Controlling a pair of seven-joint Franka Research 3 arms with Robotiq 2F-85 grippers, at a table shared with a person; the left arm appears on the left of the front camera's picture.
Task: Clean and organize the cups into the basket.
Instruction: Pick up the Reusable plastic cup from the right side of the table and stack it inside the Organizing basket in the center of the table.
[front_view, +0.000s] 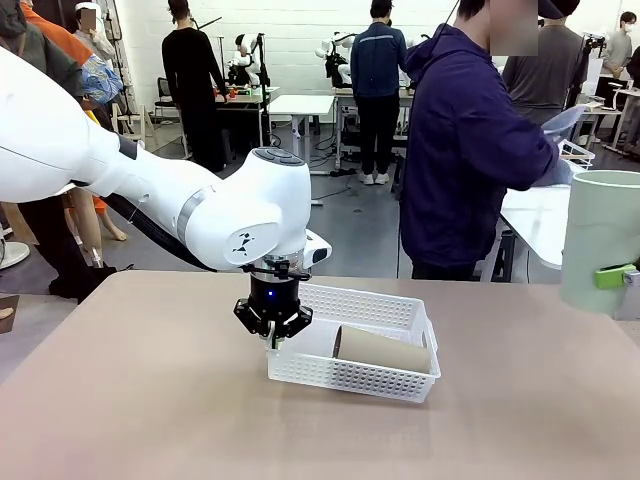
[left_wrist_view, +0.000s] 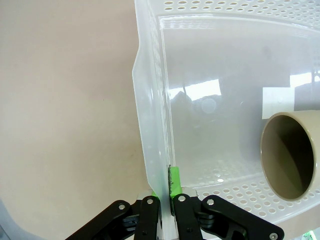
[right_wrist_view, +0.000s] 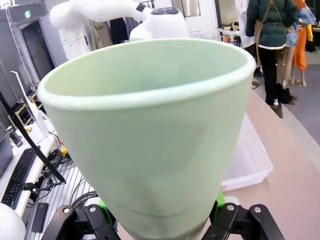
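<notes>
One tan cup (front_view: 383, 350) lies on its side inside the basket (front_view: 350, 381), whose left wall the left gripper (left_wrist_view: 165, 192) pinches tight, while the right gripper (right_wrist_view: 160, 222) clasps the mint-green cup (front_view: 600, 240) aloft right of the basket, not yet placed

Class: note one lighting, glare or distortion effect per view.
Front view: soft even light, faint shadow under the basket. Left wrist view: bright reflections on the basket floor. Right wrist view: the mint-green cup looms, stretched by the wide lens.
</notes>
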